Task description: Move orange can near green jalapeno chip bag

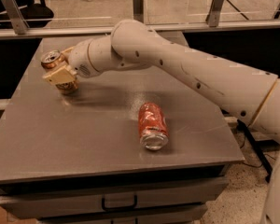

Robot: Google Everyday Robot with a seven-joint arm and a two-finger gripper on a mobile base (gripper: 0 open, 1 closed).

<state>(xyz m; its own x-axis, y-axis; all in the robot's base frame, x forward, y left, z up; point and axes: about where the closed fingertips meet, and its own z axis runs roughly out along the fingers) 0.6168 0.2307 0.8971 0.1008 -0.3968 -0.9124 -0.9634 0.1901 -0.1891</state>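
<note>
**Gripper at the orange can, far left of the fallen red-orange can**

The small golden-orange drink can with a silver top (pixel 51 58) is at the table's far-left area, well apart from the dented red-orange metal can (pixel 152 125) and up-left of it. Its silver top tilts toward the left, and its lower end shows just below the gripper. The beige 2-finger gripper (pixel 60 78) is right against this orange can and crosses the front of its body. It also lies far left of the red-orange can and farther back. Whether the jaws are pinching the can or only set around it cannot be told.

From the gripper, the 1 thick cream-white arm (pixel 186 73) rises to a rounded joint above and behind the red-orange can. It then slopes down past that can's right side and off the right edge.

The red-orange can lies on its side on the flat grey metal table (pixel 84 139), its silver end facing forward. Below it, in the table's front, sits a grey drawer with a dark handle (pixel 119 203).
</note>
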